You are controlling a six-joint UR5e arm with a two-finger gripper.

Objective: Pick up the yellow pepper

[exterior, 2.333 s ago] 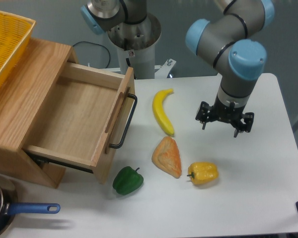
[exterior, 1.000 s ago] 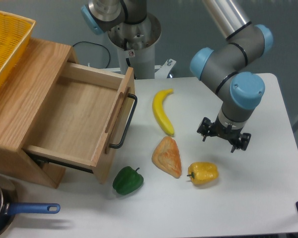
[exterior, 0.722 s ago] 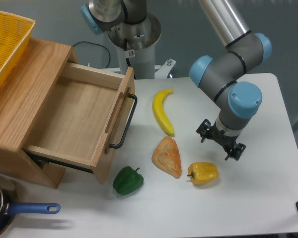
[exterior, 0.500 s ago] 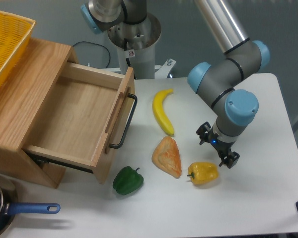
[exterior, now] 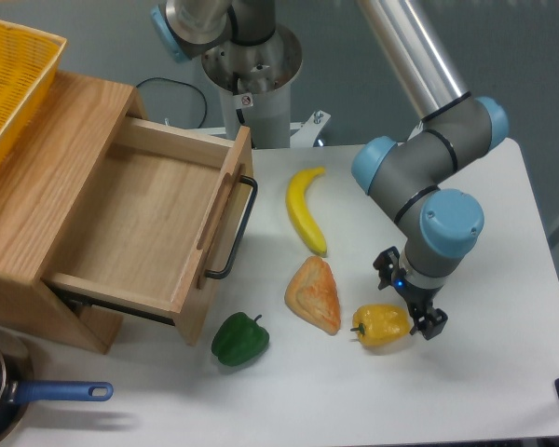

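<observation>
The yellow pepper [exterior: 381, 325] lies on the white table [exterior: 503, 372] at the front right, stem pointing left. My gripper [exterior: 409, 292] hangs just above the pepper's right end, turned diagonally, with its fingers spread open and empty. One fingertip [exterior: 432, 325] is low at the pepper's right side; the other is up near the pepper's back edge. The fingers do not close on the pepper.
A bread-like pastry [exterior: 313, 293] lies just left of the pepper. A banana [exterior: 305, 209] lies behind it. A green pepper [exterior: 239, 339] sits front centre. An open wooden drawer [exterior: 144, 219] stands at left, with a yellow basket [exterior: 5, 79] on top and a blue-handled pan [exterior: 37, 395] in the front-left corner.
My gripper has come down and toward the front, rotating from level to diagonal, and now sits right over the yellow pepper's right end. The objects have not moved.
</observation>
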